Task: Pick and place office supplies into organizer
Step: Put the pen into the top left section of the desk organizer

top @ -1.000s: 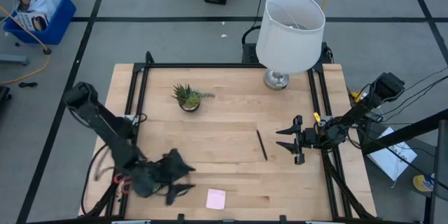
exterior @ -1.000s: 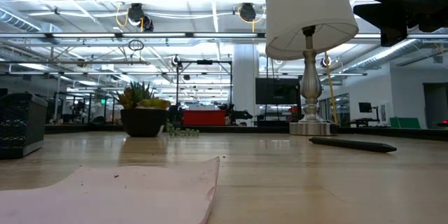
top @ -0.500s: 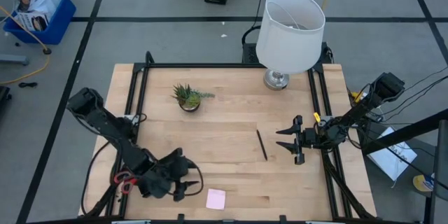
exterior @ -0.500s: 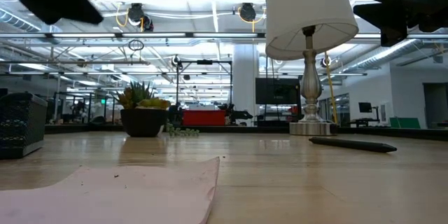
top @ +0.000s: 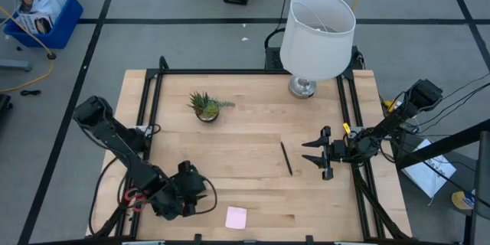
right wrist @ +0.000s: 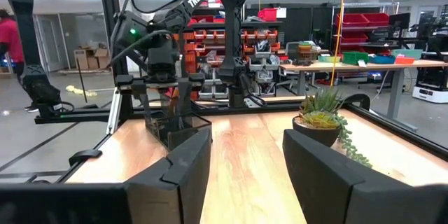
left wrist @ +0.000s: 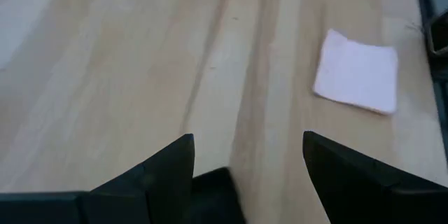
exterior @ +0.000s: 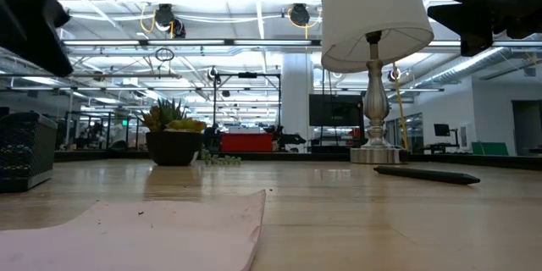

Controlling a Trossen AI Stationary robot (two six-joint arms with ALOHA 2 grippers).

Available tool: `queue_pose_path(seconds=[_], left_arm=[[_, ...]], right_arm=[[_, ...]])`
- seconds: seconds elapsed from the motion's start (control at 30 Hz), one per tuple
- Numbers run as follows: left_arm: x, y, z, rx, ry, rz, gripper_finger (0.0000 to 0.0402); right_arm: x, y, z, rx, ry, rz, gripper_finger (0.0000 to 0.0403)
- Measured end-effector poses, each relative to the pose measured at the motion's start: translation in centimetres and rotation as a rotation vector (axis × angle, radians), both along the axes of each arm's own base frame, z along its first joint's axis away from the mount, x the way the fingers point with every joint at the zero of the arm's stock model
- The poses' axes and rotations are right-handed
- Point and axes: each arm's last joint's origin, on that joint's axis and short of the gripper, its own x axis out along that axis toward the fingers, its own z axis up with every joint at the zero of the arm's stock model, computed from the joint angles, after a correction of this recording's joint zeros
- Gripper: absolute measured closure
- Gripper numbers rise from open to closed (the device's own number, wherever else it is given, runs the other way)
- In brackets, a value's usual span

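The left gripper was seen low over the near left part of the bench, its jaws spread wide and holding nothing. The pink sticky-note pad lay flat just beside it, near the front edge, untouched. A thin black pen lay further right, near the right gripper, which was held partly open and empty at the bench's right side. The organizer was made out in the low view, at the left edge. The step was judged to be an approach to the organizer; lowering over it and closing would be called for next.
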Motion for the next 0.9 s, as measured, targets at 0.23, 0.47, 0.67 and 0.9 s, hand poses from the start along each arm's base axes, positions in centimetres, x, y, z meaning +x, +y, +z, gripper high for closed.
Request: queue_pose_path(seconds=[0.23, 0.47, 0.67, 0.9], left_arm=[[-1.9, -0.1, 1.3, 0.027, -0.076, 0.049, 0.0131], [-4.1, 0.4, 1.6, 0.027, -0.097, 0.182, 0.0143], [-4.0, 0.0, 1.9, 0.024, -0.165, 0.181, 0.0176], [-2.9, -0.6, 2.8, 0.079, -0.27, 0.113, 0.0183]], right_arm=[[0.0, 0.0, 0.0, 0.0, 0.0, 0.0, 0.0229], [0.0, 0.0, 0.0, 0.0, 0.0, 0.0, 0.023], [0.0, 0.0, 0.0, 0.0, 0.0, 0.0, 0.0228], [0.0, 0.0, 0.0, 0.0, 0.0, 0.0, 0.023]])
